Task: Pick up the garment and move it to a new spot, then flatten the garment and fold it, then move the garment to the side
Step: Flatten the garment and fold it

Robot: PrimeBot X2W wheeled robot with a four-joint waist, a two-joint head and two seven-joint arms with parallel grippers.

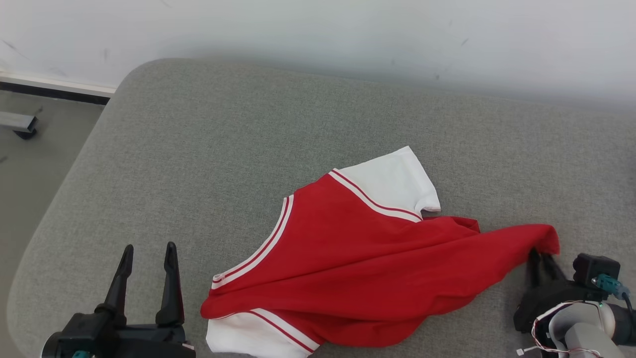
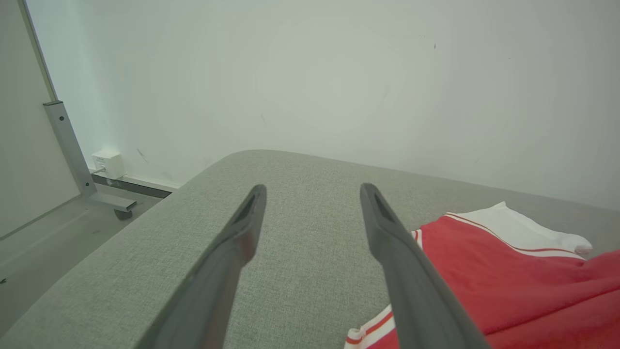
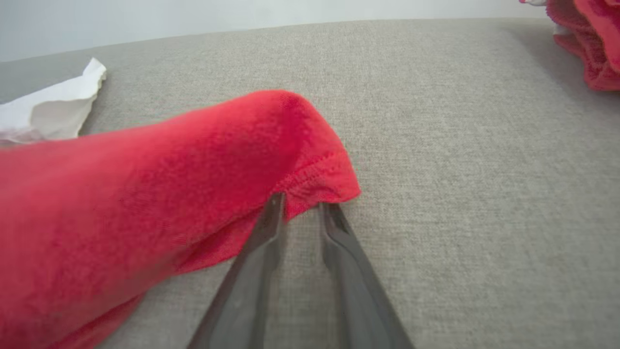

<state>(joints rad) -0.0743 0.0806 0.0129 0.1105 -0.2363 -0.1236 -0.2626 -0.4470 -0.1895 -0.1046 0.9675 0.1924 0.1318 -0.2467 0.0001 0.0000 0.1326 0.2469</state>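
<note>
Right end effector (image 1: 540,256) at the lower right of the head view has its two dark fingers drawn close, pinching the red hem corner of the garment (image 1: 367,258); in the right wrist view the tips sit tucked under the hem and the corner is still down at the grey table (image 1: 223,149). Left end effector (image 1: 149,248) is spread wide, gripping nothing, over the table just left of the garment. Garment, red body with white striped sleeves, lies rumpled centre-right on the table, pulled out toward the right end effector.
</note>
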